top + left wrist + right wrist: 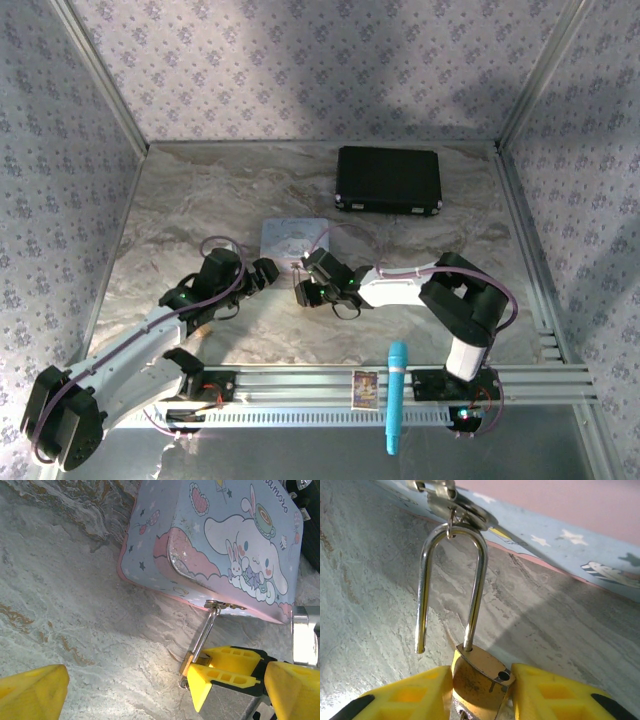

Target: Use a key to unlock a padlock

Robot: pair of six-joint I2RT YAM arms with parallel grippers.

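The small brass padlock (480,680) hangs by its silvery shackle (475,590) from the hasp of a pastel cartoon tin (215,540). One shackle leg sits in the body and the other ends free above it, so the lock is open. My right gripper (480,692) is shut on the brass body, its yellow fingers (225,672) on both sides. A silvery bit of key (185,682) pokes out under the body. My left gripper (162,692) is open just left of the padlock (189,661), holding nothing. Both grippers meet at the tin's (290,238) near edge.
A black case (388,180) lies at the back right of the marble table. A blue pen-like tool (396,395) and a small card (366,388) rest on the front rail. Patterned walls close in the sides and back.
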